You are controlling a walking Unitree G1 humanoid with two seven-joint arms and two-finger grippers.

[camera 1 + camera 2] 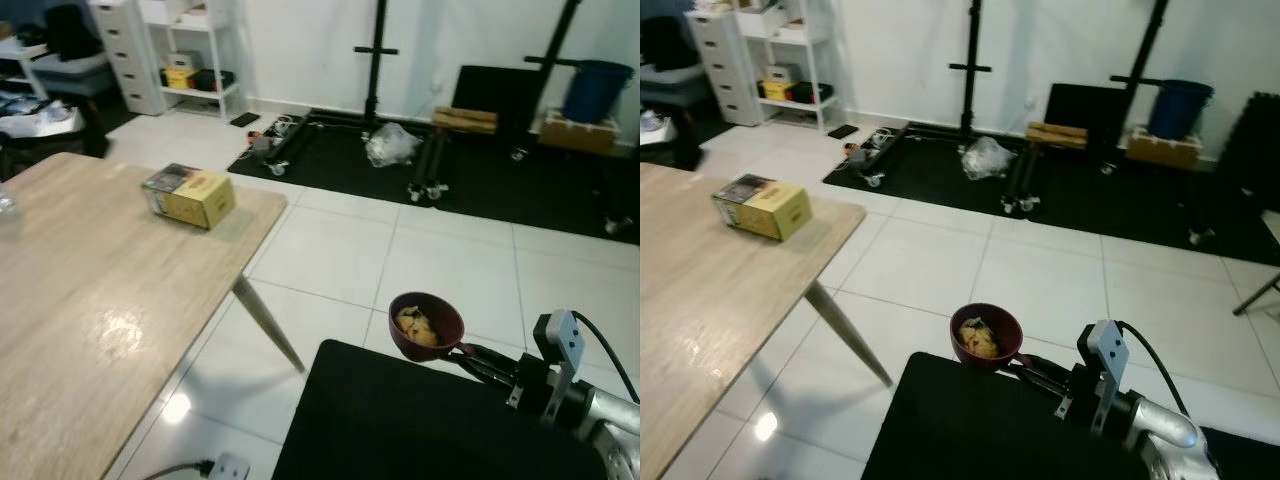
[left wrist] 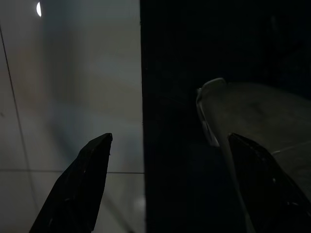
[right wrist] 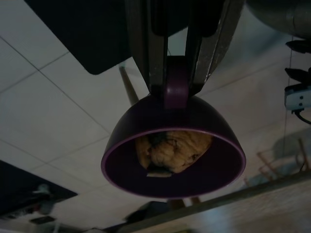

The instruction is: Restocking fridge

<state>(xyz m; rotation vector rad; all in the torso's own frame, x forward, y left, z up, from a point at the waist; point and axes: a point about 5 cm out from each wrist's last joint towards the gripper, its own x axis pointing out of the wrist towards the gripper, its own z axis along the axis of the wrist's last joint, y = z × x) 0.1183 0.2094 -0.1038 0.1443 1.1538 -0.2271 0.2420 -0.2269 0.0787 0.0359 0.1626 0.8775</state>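
- A small dark-red cup [image 1: 427, 326] with a piece of food [image 1: 417, 324] inside is held by the right gripper [image 1: 478, 360]; its jaws are closed narrowly on the cup's handle, as is seen in the right wrist view
- The cup is carried in the air above the white tiled floor [image 1: 340, 250], level with the front edge of a black surface [image 1: 400, 420] low in the head views
- The left gripper [image 2: 165, 189] hangs idle with its jaws wide apart and nothing between them; below it pale floor and a dark area are seen
- No fridge can be seen, so it is judged that the cup is being carried toward it and the step in hand is transport
- For a good transport the cup should be kept upright with its opening upward, so that the food is not tipped out; sudden swings of the arm should be avoided, because the cup is held only by its handle
- The wooden worktop [image 1: 90, 300] is on the robot's left, well apart from the cup; a yellow box [image 1: 190, 196] lies near its far corner
- The worktop's slanted leg [image 1: 268, 325] reaches out over the floor and should be passed with care
- Farther off, a black mat [image 1: 470, 170] carries black stands [image 1: 378, 60], a crumpled bag [image 1: 392, 145] and a blue bin [image 1: 596, 90]; white shelves [image 1: 190, 50] and drawers [image 1: 125, 50] stand at the wall
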